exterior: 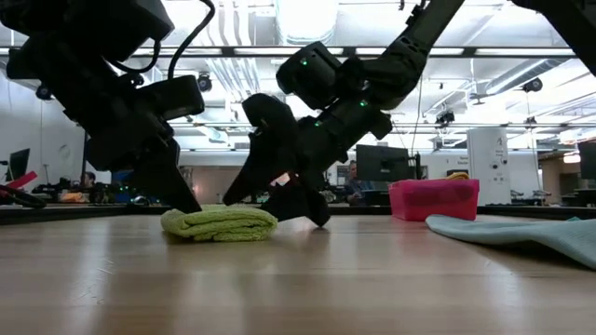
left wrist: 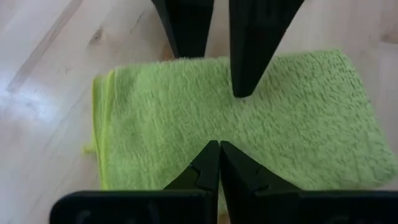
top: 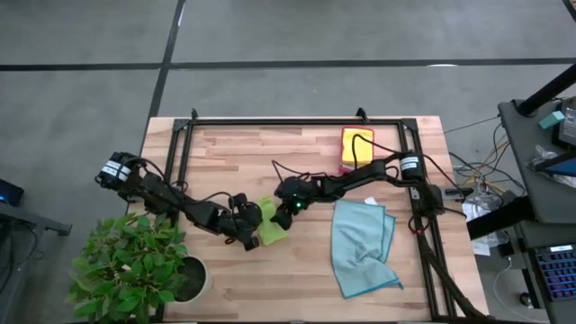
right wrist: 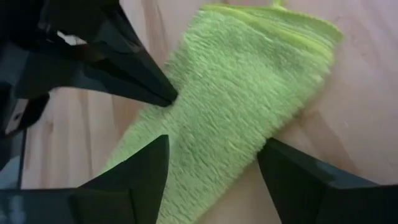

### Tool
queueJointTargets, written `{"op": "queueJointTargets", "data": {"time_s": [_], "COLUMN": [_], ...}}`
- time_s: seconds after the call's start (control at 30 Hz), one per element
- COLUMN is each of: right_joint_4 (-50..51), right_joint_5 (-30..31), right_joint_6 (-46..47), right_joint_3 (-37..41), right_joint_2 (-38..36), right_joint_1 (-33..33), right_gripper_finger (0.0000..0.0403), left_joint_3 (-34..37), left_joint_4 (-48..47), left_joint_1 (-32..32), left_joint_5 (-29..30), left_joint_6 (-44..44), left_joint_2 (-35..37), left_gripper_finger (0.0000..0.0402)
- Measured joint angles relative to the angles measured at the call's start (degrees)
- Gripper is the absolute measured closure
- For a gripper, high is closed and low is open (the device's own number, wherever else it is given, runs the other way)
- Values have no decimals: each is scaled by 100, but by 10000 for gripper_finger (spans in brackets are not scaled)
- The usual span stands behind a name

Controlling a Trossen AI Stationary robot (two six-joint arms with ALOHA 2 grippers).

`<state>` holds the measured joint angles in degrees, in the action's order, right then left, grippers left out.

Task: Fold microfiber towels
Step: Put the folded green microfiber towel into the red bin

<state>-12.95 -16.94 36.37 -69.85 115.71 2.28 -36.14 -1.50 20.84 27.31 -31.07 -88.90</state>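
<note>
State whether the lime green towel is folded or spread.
Folded: the lime green towel lies as a compact layered bundle, stacked edges showing in the left wrist view.

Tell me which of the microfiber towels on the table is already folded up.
The lime green microfiber towel, a compact folded bundle between the two grippers. The light blue microfiber towel lies spread and rumpled on the wooden table.

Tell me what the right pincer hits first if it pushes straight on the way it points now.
Most likely the folded lime green towel: the right pincer stands open just above it, fingers either side. The left pincer, shut with its tip on the same towel, lies close beyond; depth between them is unclear.
</note>
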Motion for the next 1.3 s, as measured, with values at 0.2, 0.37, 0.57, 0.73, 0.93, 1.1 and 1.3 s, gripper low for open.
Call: {"op": "queueJointTargets", "data": {"time_s": [0.2, 0.37, 0.57, 0.73, 0.93, 1.1, 1.3], "right_joint_4": [-18, -162, -175, -258, -256, -245, 207], "right_joint_5": [-7, 2, -66, -166, -263, -286, -321], "right_joint_6": [7, 113, 219, 117, -23, -118, -374], "right_joint_3": [-57, -118, -339, -418, -450, -450, -432], "right_joint_2": [2, 180, 418, 458, 470, 470, 197], "right_joint_1": [-2, -30, -43, -53, -53, -52, -21], "right_gripper_finger": [224, 263, 254, 249, 308, 383, 388], "left_joint_3": [0, 11, 0, 0, 4, 13, 17], "left_joint_4": [-1, -41, 55, 141, 155, 127, -129], "left_joint_1": [0, 0, 0, 0, 0, 2, 15], "left_joint_5": [-2, -5, 40, 122, 177, 179, 238], "left_joint_6": [4, 7, 9, 11, 39, 50, 343], "left_joint_2": [0, -56, -370, -402, -402, -322, 154], "left_gripper_finger": [402, 402, 402, 402, 402, 402, 402]}}
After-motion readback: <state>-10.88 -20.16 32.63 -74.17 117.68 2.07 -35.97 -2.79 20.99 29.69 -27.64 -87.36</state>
